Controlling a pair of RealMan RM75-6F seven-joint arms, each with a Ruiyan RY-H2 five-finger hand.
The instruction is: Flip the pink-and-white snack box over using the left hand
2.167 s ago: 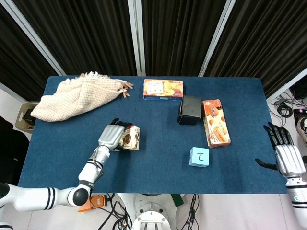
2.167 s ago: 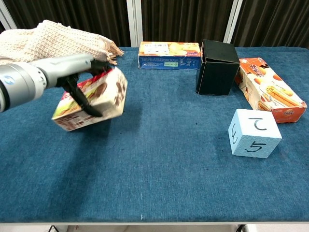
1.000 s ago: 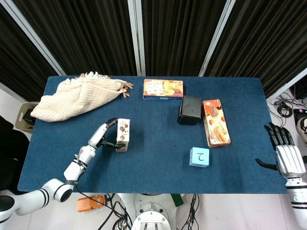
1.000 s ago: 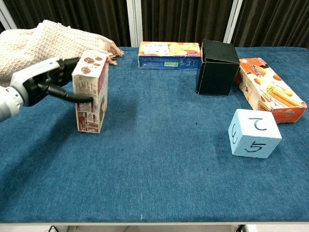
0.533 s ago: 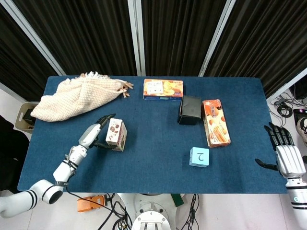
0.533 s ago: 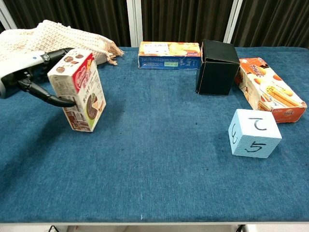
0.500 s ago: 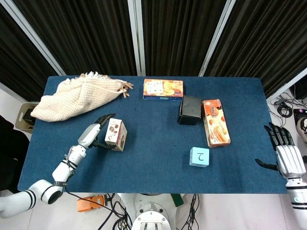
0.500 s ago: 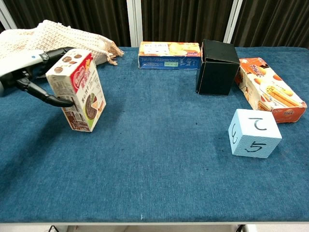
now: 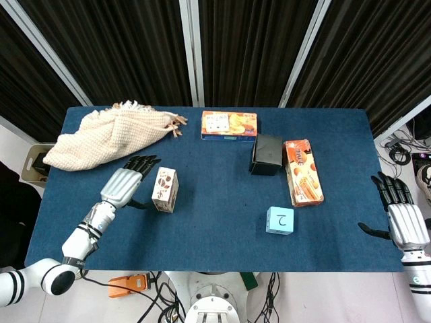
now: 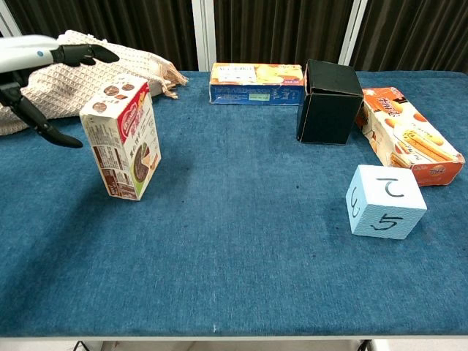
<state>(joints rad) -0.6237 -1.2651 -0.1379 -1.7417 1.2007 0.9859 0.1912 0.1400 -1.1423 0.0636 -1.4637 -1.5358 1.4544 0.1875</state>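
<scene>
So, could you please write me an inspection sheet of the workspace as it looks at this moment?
Surface: blue table cloth, no spills seen.
Job's things: pink-and-white snack box stands on end, upright, free of the hand.
Clutter: knitted cloth, orange biscuit box, black box, orange snack box, light blue cube.
Hands: left hand open beside the box; right hand open off the table's edge.
Cables: bundle below the front edge.
Surroundings: dark curtains.

Handwritten digits mark the light-blue cube [image 10: 385, 200]: a "5" on its front, a "2" on top.
</scene>
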